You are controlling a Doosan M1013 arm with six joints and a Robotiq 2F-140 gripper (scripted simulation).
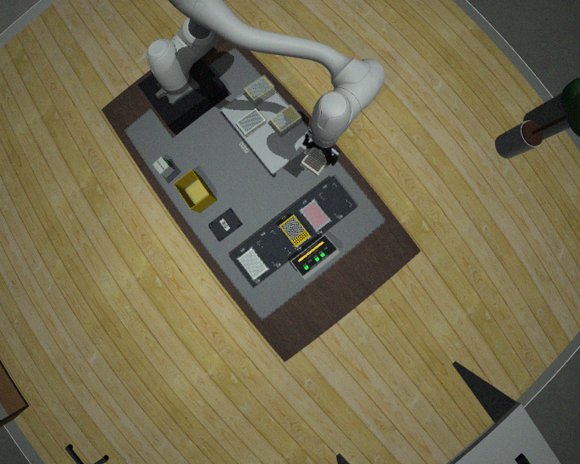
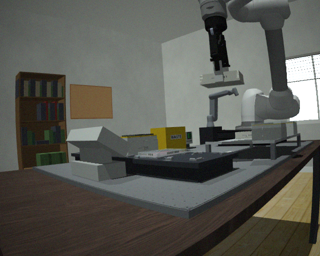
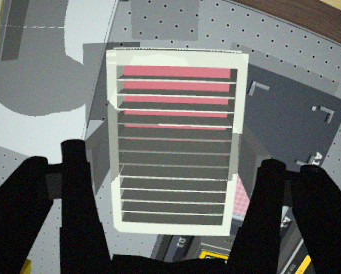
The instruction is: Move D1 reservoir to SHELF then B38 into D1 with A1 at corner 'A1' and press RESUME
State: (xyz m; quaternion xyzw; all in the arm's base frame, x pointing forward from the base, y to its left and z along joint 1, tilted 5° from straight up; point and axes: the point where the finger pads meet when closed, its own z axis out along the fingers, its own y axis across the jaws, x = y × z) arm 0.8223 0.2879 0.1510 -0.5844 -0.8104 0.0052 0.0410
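Observation:
My gripper point(image 2: 220, 72) is shut on a white 12-trough reservoir point(image 2: 222, 78) and holds it level, high above the bench. From above, the reservoir point(image 1: 313, 160) hangs between the SHELF point(image 1: 265, 124) and the D1 end of the deck. In the wrist view the fingers clamp its long sides, and the far troughs of the reservoir point(image 3: 174, 141) show pink liquid. Deck position D1 point(image 1: 337, 198) is empty, and its corner brackets point(image 3: 290, 121) show to the right of the reservoir. I cannot read the reservoir's ID label.
On the deck stand a pink plate at D2 point(image 1: 313, 214), a yellow tip rack at D3 point(image 1: 294, 229) and a white plate at D5 point(image 1: 252, 262). The panel point(image 1: 315, 256) is lit. The shelf holds three items. The waste bin point(image 1: 195, 190), regrip nest point(image 1: 228, 223) and RESUME post point(image 1: 163, 166) stand left.

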